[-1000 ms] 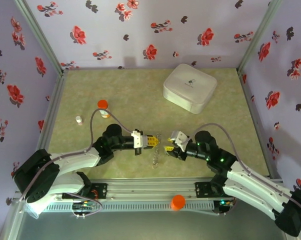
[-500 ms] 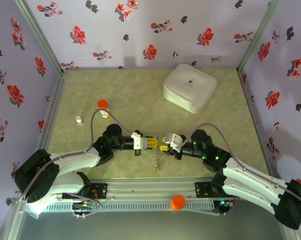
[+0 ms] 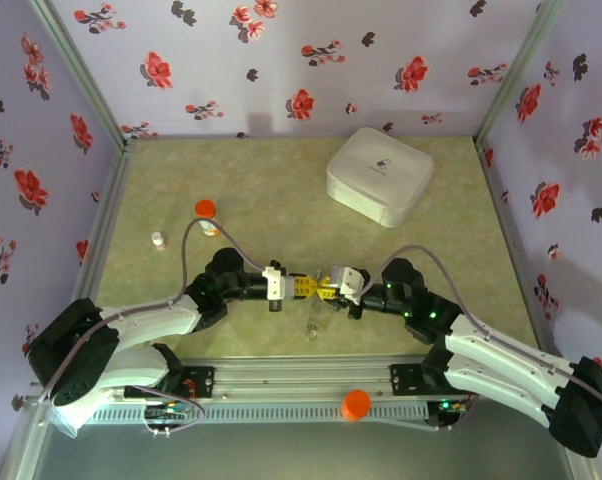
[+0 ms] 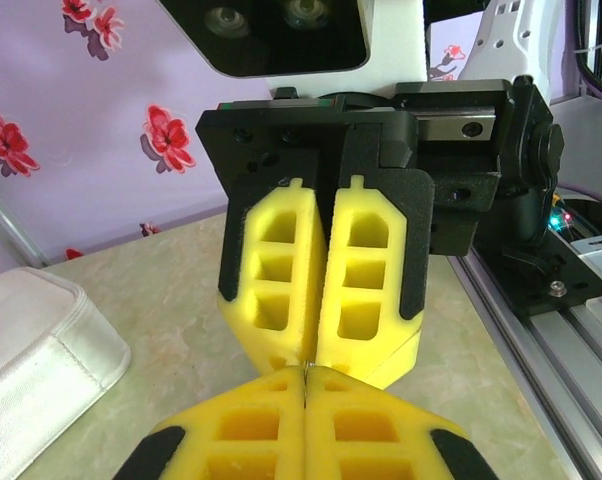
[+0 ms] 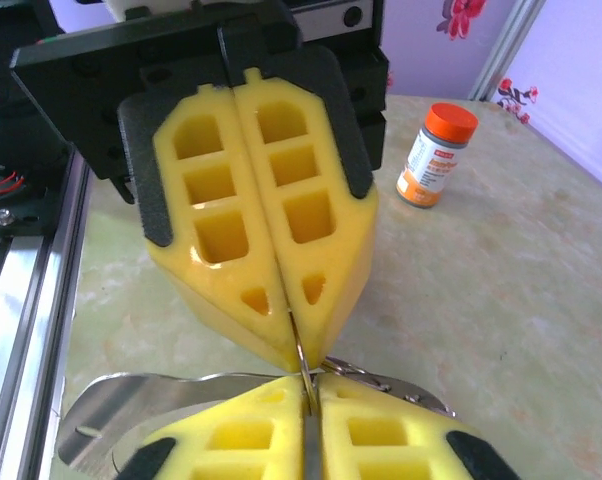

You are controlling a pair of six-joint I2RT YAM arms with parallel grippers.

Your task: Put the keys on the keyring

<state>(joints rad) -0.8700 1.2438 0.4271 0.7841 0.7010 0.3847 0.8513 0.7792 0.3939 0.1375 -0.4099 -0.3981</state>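
right claw (image 3: 330, 291) has swung in and closed tip to tip against the left claw (image 3: 306, 287), itself clamped on the chain (image 3: 311, 325) dangling over the surface (image 3: 261, 190); handover step, next calls for the left claw to open

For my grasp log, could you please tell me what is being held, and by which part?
Both the left gripper and the right gripper, tip to tip, pinch the bead-chain keyring by its upper stretch; the rest dangles below.

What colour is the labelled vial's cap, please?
The cap is orange, clearest in the right wrist view.
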